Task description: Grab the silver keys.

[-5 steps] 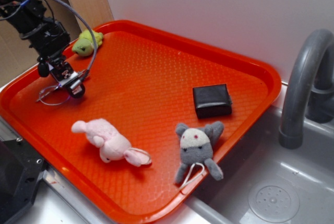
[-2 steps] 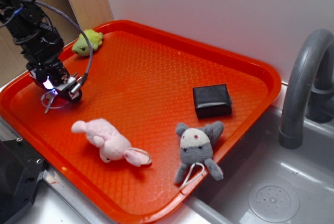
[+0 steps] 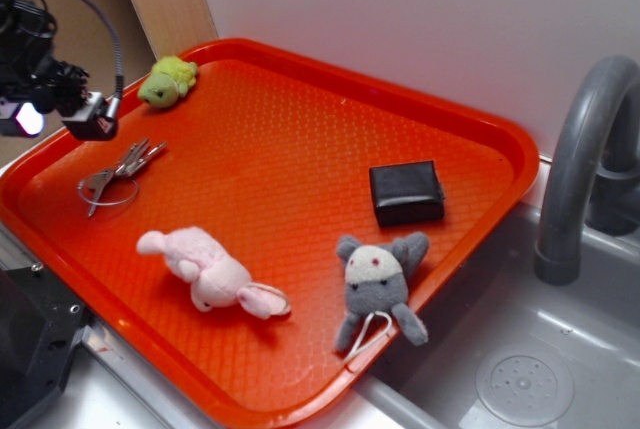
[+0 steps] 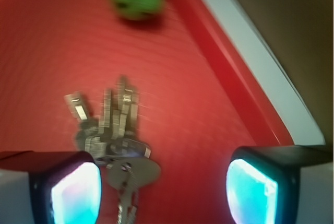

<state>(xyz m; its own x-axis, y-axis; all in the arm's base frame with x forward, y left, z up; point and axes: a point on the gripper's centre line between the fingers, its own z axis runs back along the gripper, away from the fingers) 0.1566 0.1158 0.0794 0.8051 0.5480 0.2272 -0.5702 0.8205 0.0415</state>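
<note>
The silver keys [image 3: 118, 171] lie flat on the orange tray [image 3: 300, 139] near its left rim, joined to a thin wire ring. In the wrist view the silver keys [image 4: 112, 135] fan out below, just inside the left fingertip [image 4: 73, 192]. My gripper [image 3: 60, 117] hangs above the tray's left edge, up and to the left of the keys, apart from them. My gripper [image 4: 162, 192] is open, with nothing between its glowing pads.
A green plush [image 3: 167, 80] sits at the tray's far left corner. A pink plush [image 3: 210, 271] and a grey plush [image 3: 377, 284] lie near the front rim. A black box [image 3: 406, 192] rests toward the right. A sink with a grey faucet [image 3: 585, 159] lies to the right.
My gripper has risen and moved left, off the keys. The keys stay on the tray, now uncovered and shifted a little.
</note>
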